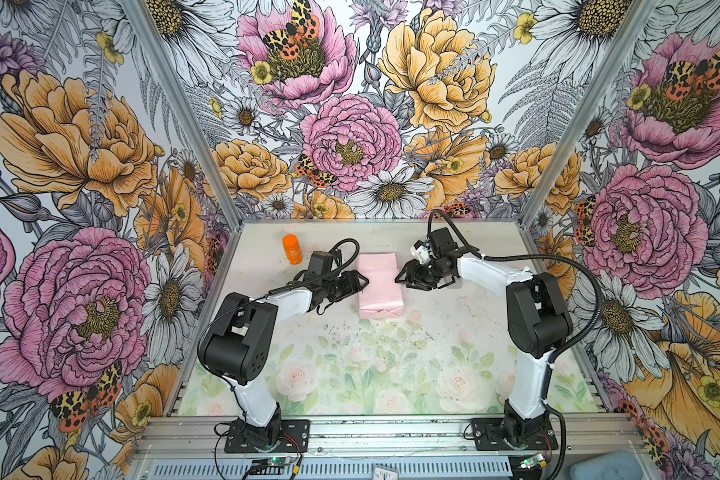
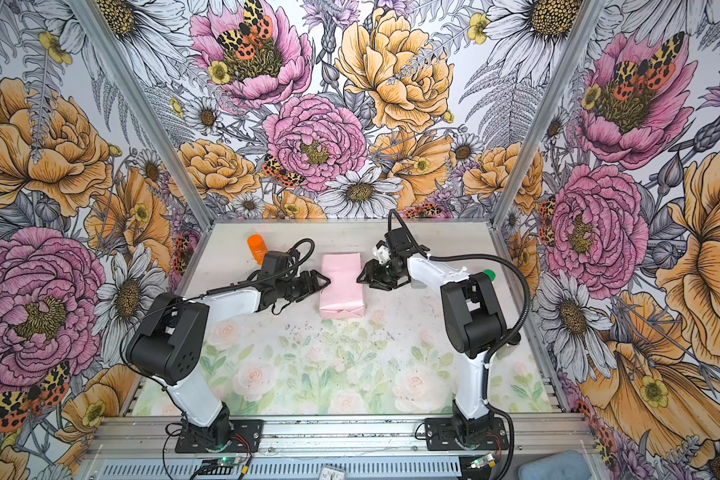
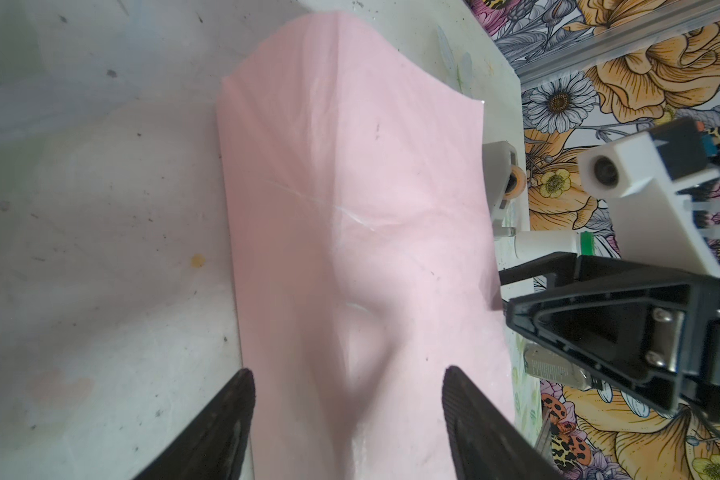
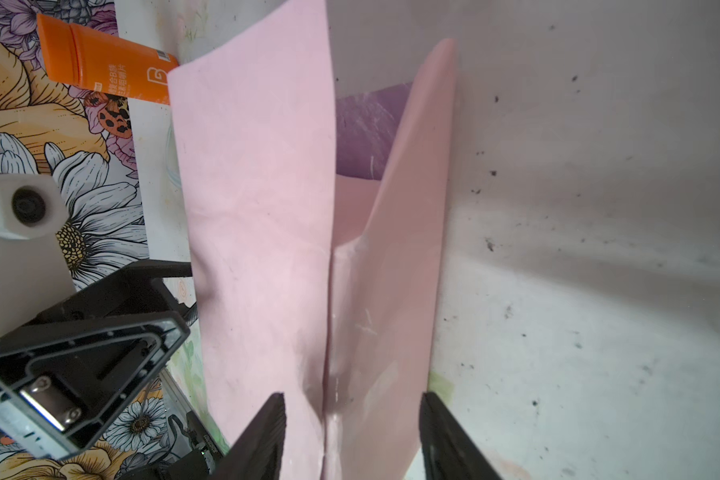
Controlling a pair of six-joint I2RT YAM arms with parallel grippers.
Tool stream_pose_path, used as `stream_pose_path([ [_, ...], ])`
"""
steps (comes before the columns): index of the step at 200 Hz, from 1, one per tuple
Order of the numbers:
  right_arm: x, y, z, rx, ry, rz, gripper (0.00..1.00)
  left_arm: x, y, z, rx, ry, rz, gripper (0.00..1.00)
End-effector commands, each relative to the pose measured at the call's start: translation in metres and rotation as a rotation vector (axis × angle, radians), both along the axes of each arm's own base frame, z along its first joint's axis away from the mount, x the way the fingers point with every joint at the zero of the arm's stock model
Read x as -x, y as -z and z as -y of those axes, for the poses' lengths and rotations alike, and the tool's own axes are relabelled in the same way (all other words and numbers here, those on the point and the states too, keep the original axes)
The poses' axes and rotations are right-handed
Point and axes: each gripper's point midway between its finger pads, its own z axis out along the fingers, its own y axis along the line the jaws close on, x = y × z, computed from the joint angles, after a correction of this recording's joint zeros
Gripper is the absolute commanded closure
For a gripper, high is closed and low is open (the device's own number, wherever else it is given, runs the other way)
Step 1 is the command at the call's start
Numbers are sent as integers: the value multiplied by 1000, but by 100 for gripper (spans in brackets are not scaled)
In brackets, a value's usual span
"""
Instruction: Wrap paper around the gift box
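The box itself is out of sight, covered by the paper [image 1: 377, 286]. What I see is a long pale pink parcel lying flat on the table [image 1: 391, 361], toward the back and about midway between the two arms, its length running from front to back. The end nearest me is closed with flaps folded into triangles. On top, two flaps meet along a lengthwise seam. In the right wrist view they part further along, and a patch of the lilac side [image 4: 366, 124] shows in the gap. The sheet is creased, with a shallow dent in its top in the left wrist view.

The left claw [image 1: 364, 281] sits right at the parcel's left edge, low and pointing across it. Its two fingers stand well apart, and the left wrist view shows pink paper filling the space between them. The right claw [image 1: 399, 277] faces it from the parcel's right edge. Its fingers are also apart, set either side of the seam. I cannot tell whether either claw is actually pressing on the paper.

An orange tube [image 1: 294, 249] stands behind the left arm, near the back left corner and well apart from the parcel. The table is printed with faded roses and speckled with dark marks.
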Motion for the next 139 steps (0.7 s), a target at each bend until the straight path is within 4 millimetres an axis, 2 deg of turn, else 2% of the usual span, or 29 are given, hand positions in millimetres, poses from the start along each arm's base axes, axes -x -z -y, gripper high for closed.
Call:
stream_pose_path([
  [1,-4,3,-3,9,-9,10,58,-2,-3,4,9,9,13,28],
  [19,-2,6,-1,18,-7,5,67,-3,-2,3,8,8,13,28],
  [33,0,8,-1,20,-6,0,67,-3,-1,4,8,9,14,28],
  [62,-4,-1,-4,-2,-14,16,53,-3,0,6,7,12,10,28],
  [93,-12,-16,-4,-26,-13,48,51,-3,0,5,7,8,11,28],
  [139,-6,-11,-3,-28,-14,29,65,-4,-2,4,6,6,18,28],
])
